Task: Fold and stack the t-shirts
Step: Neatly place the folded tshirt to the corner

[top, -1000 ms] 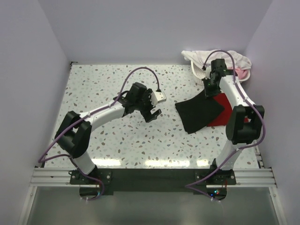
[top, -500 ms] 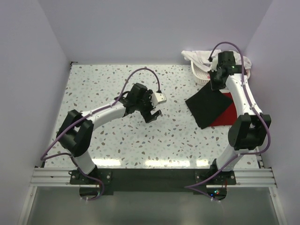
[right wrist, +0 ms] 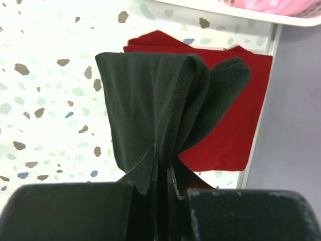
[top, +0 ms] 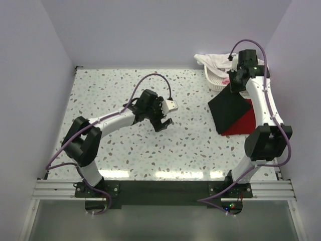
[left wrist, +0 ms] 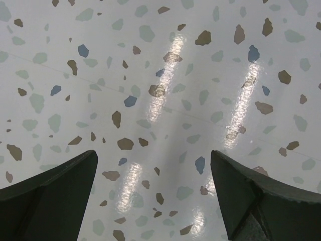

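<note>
Counter: speckled white terrazzo counter (top: 125,150).
Red: folded dark red cloth t-shirt (top: 244,125), flat at right edge.
Black: folded black cloth t-shirt (top: 228,108) over it, clamped in right gripper (right wrist: 160,175).
Left gripper (left wrist: 155,201): gaping, empty.
Remaining: lay, release.

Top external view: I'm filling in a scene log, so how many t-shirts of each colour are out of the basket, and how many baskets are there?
black t-shirt: 1
dark red t-shirt: 1
white basket: 1 (the cloth heaped in it cannot be counted)
Total: 3
</note>
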Available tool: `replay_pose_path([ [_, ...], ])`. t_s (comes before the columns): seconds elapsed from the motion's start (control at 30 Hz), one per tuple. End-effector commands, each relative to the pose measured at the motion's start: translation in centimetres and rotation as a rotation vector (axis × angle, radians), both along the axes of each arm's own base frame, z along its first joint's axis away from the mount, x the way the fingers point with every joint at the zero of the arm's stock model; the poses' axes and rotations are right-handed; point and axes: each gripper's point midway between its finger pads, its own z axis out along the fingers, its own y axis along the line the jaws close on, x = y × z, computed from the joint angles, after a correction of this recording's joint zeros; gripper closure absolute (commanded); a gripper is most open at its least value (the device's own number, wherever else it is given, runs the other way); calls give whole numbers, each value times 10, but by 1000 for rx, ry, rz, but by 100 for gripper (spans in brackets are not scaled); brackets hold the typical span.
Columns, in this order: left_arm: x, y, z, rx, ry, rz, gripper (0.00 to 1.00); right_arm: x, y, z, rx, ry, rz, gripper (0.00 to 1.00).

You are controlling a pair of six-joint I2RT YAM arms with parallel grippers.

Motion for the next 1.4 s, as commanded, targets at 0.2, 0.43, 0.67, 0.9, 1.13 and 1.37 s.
replay_pose_path([
  [0.2, 9, -1, 7, -5, -43, -26, 0, -7, -37, 6, -76, -49, -12, 100],
  [0.43, 9, -3, 9, -12, -30, -23, 0, 2, -71, -11, -124, -51, 2, 100],
  [0.67, 10, -4, 9, -3, -12, -16, 0, 17, -110, -38, -167, -67, -14, 100],
  [0.9, 9, 2, 12, 21, -8, -8, 0, 36, -135, -82, -187, -58, -9, 100],
  [1.13, 11, 7, 13, 50, -14, 8, 0, 36, -160, -122, -243, 4, -52, 100],
  [1.37, 10, 11, 11, 62, -8, 19, 0, 28, -172, -135, -291, 22, -77, 100],
])
